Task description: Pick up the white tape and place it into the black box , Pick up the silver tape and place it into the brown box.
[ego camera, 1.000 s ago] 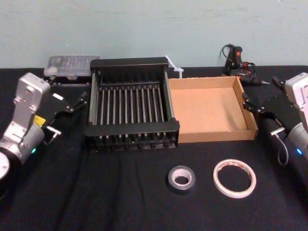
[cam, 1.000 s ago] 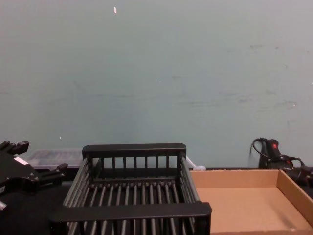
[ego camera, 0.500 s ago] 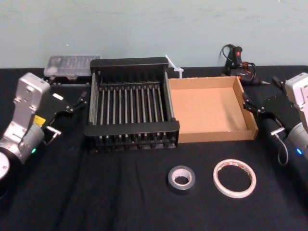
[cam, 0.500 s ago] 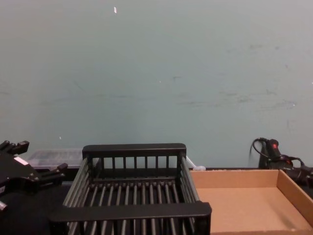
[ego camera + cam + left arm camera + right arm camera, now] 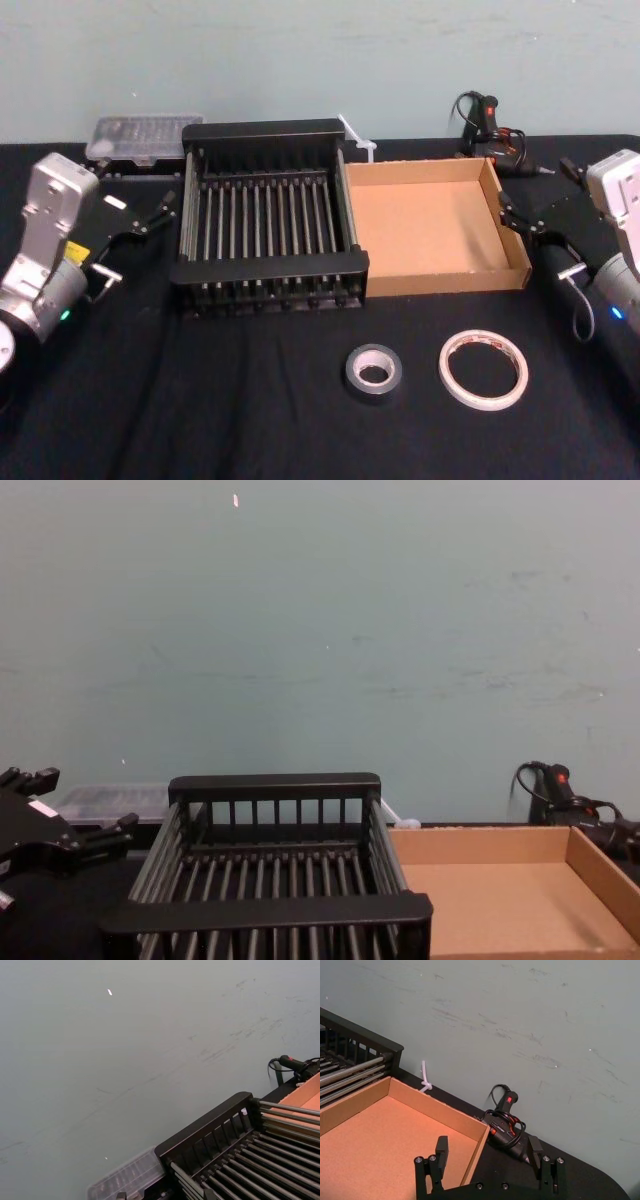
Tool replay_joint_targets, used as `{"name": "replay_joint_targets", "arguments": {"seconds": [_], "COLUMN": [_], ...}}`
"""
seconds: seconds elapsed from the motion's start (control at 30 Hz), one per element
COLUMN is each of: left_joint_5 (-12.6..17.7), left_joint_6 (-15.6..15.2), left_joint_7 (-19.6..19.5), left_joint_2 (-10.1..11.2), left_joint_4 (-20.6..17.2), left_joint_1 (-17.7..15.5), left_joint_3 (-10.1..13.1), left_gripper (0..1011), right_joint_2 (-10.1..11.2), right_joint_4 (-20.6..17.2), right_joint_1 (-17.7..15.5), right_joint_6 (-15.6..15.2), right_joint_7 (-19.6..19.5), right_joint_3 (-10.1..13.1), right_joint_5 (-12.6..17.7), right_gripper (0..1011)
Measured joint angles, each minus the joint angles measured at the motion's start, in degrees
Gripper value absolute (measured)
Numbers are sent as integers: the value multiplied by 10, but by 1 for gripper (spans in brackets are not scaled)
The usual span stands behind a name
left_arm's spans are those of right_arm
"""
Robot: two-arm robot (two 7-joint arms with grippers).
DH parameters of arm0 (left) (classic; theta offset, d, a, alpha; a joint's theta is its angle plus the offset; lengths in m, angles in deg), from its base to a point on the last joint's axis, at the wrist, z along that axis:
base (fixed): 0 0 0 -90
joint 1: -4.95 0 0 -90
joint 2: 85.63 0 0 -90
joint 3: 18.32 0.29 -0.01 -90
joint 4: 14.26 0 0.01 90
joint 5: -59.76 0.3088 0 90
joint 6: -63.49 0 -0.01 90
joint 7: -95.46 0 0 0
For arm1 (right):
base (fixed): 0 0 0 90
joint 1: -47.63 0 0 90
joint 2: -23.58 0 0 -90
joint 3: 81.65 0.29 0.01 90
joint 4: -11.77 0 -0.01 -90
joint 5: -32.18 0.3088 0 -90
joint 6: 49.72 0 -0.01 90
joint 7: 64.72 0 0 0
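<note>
Two tapes lie flat in front of the brown box (image 5: 268,267): the silver tape (image 5: 353,372), thick and dark grey with a pale centre, and farther right the thin white tape (image 5: 482,338), red-printed inside. The brown box (image 5: 430,225) adjoins the black box's right side. The left gripper (image 5: 158,212) is beside its left wall and the right gripper (image 5: 488,1142) is beyond the brown box; both gape, holding nothing.

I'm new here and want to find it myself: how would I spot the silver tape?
Find the brown box, the shallow cardboard tray. On the black cloth nearer the robot lie two rings. The silver tape is the left one: smaller, thicker, dark grey, unlike the thin white tape.
</note>
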Motion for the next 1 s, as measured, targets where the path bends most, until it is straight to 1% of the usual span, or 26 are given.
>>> {"name": "replay_joint_targets", "arguments": {"seconds": [0.3, 0.53, 0.77, 0.9, 0.93, 1.0], "left_joint_5": [0, 0, 0, 0, 0, 0], "left_joint_6": [0, 0, 0, 0, 0, 0], "left_joint_7": [0, 0, 0, 0, 0, 0], "left_joint_2": [0, 0, 0, 0, 0, 0], "left_joint_4": [0, 0, 0, 0, 0, 0], "left_joint_1": [0, 0, 0, 0, 0, 0], "left_joint_3": [0, 0, 0, 0, 0, 0], "left_gripper": [1001, 1001, 1001, 1001, 1001, 1001], "right_joint_2": [0, -2, 8, 21, 27, 33], "right_joint_4": [0, -8, -38, -64, -76, -88], "right_joint_1": [0, -8, -26, -43, -52, -61], "right_joint_6": [0, -1, -11, -23, -27, -32], "right_joint_7": [0, 10, 30, 46, 54, 62], "right_joint_3": [0, 16, 33, 45, 52, 59], "right_joint_5": [0, 0, 12, 26, 34, 42], "right_gripper": [1002, 1000, 1002, 1002, 1002, 1002]}}
